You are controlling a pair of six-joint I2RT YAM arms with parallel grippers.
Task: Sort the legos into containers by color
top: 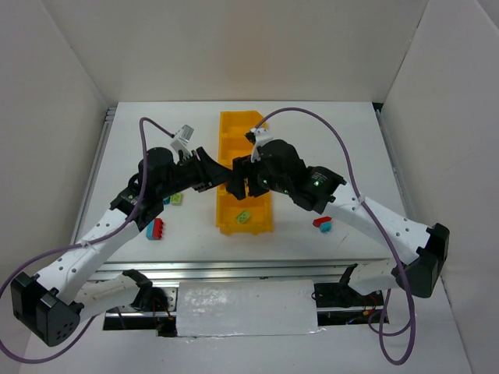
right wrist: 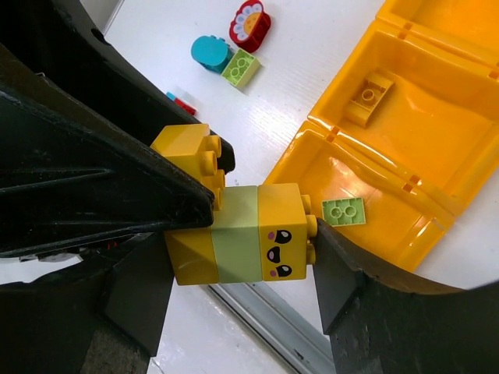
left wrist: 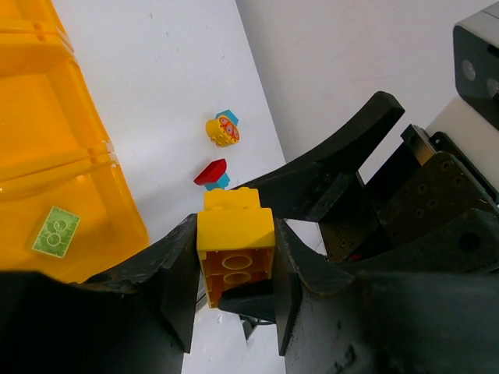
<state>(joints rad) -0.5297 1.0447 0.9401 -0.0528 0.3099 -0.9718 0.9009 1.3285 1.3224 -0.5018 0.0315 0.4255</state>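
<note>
Legos (right wrist: 238, 245) stuck together, yellow and green, hang over the bin (top: 231, 128). The left end effector (left wrist: 234, 261) pinches one end and the right end effector (right wrist: 253, 249) clamps the other, likely to pull the colours apart.

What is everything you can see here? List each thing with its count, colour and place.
bin: one, yellow-orange, table centre
flat brick: one, light green, nearest compartment
yellow brick: one, next compartment
brick stack: one, yellow and light green, held in the air, gripped from both sides
loose bricks: several, red, teal, green, on the table left of the bin
red-teal piece: one, right of the bin
yellow flower piece: one, right of the bin
table: one, white
left fingers: black, closed on the stack
right fingers: black, closed on the stack
</note>
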